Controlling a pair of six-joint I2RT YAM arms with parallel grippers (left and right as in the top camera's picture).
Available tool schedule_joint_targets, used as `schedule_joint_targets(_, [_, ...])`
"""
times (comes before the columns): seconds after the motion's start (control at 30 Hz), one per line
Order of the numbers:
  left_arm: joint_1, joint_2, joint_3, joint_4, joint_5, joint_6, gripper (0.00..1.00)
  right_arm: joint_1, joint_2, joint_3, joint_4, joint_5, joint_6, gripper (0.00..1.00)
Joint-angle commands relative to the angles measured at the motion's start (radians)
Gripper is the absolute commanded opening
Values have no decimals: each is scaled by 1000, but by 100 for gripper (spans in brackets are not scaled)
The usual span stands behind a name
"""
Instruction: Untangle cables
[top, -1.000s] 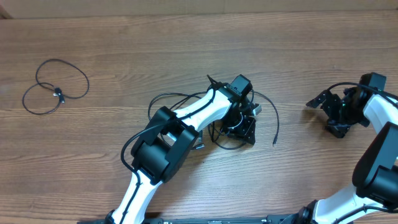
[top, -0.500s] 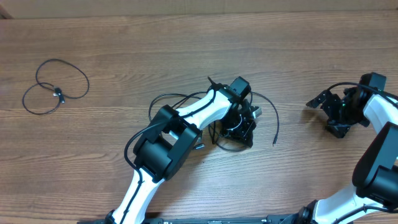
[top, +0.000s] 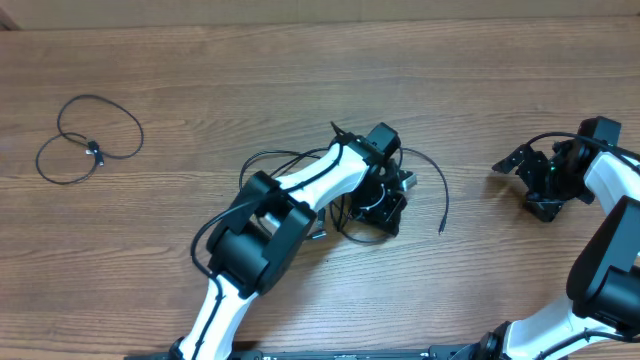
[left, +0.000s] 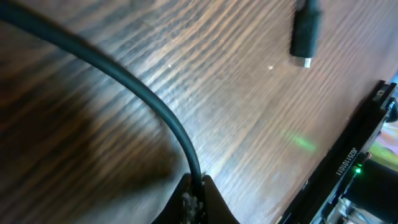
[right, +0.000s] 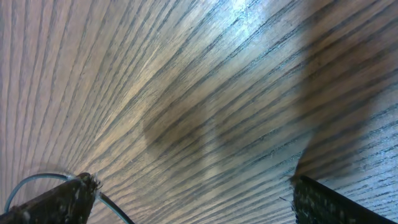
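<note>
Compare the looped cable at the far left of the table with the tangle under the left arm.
The looped cable lies alone in two open loops with no gripper near it. The central tangle is bunched beneath the left arm, its strands overlapping. The looped cable is untouched, while one strand of the central tangle is pinched in the shut left gripper. Both are thin black cords lying on the wooden table.

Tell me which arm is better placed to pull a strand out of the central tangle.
Left. The left end effector is shut on a cable in the central tangle, so it could probably draw that strand out. The right end effector hangs open over bare table, off to the side, holding nothing.
</note>
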Motion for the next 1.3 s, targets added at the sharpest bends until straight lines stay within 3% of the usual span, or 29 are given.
schedule_joint_targets(0.0, [11, -135, -2, 5, -54, 23, 4, -2, 2, 24, 4, 6, -5, 100])
schedule_joint_targets(0.8, [122, -591, -2, 7, 21, 45, 4, -2, 2, 24, 4, 6, -5, 100])
schedule_joint_targets(1.27, [144, -810, -2, 88, 62, 34, 4, -2, 2, 24, 4, 6, -5, 100])
